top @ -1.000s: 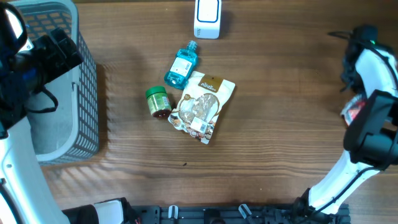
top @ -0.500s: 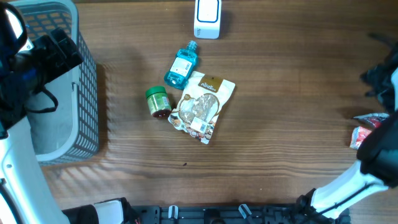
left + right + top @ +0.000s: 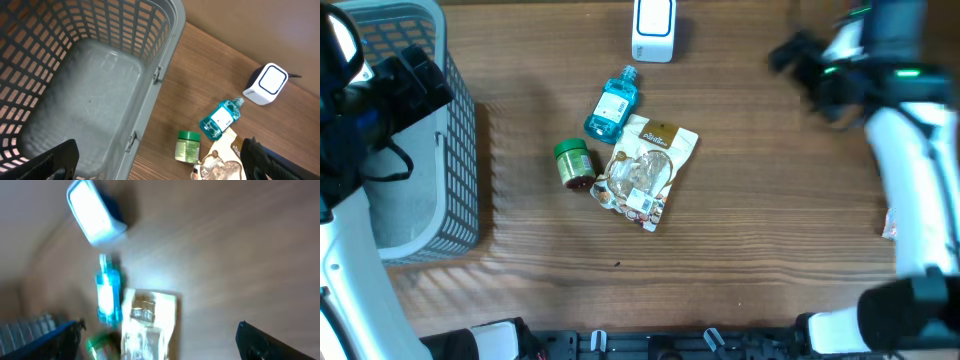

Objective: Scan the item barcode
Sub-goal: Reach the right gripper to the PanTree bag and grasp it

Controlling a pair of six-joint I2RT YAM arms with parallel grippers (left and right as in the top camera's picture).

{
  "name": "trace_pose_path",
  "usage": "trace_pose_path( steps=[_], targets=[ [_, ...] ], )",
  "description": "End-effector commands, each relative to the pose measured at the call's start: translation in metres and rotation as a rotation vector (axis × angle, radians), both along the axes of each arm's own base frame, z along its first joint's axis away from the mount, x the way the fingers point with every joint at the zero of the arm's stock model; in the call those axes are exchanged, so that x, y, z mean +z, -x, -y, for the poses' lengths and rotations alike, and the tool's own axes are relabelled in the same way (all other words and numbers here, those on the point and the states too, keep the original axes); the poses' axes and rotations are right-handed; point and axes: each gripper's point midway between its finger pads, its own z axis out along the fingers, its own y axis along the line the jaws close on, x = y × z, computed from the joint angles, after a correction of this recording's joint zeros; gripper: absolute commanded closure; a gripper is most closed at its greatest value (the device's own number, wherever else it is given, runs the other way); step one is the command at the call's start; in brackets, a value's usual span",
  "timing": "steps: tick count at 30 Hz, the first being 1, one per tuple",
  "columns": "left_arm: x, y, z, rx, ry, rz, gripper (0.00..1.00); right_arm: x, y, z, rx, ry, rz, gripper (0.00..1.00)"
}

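Gaping wide and empty, left tool [image 3: 162, 161] hangs over the basket [image 3: 80, 95] at the tabletop's [image 3: 770, 250] left edge; right tool [image 3: 162, 339] gapes empty too.

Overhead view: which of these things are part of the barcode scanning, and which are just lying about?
For the job: white scanner, blue bottle, green-lidded jar, snack pouch.
Probably just lying about: grey basket at the left; red packet at the right edge, half hidden by the arm.
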Motion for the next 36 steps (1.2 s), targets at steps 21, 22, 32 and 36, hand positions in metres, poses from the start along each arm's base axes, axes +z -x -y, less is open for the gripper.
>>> trace_pose_path(
  steps=[21, 22, 32, 36],
  targets=[
    [0.002, -0.001, -0.002, 0.006, 0.003, 0.008, 0.00, -0.217, 0.124, -0.167, -0.011, -0.571, -0.237, 0.00],
    [0.002, -0.001, -0.002, 0.006, 0.003, 0.008, 0.00, -0.224, 0.123, -0.173, -0.011, -0.583, -0.245, 0.00],
    [0.002, -0.001, -0.002, 0.006, 0.003, 0.008, 0.00, -0.264, 0.095, -0.182, -0.023, -0.515, -0.195, 0.12],
    [0.002, -0.001, -0.002, 0.006, 0.003, 0.008, 0.00, -0.265, 0.093, -0.181, -0.027, -0.503, -0.184, 0.69]
  ],
)
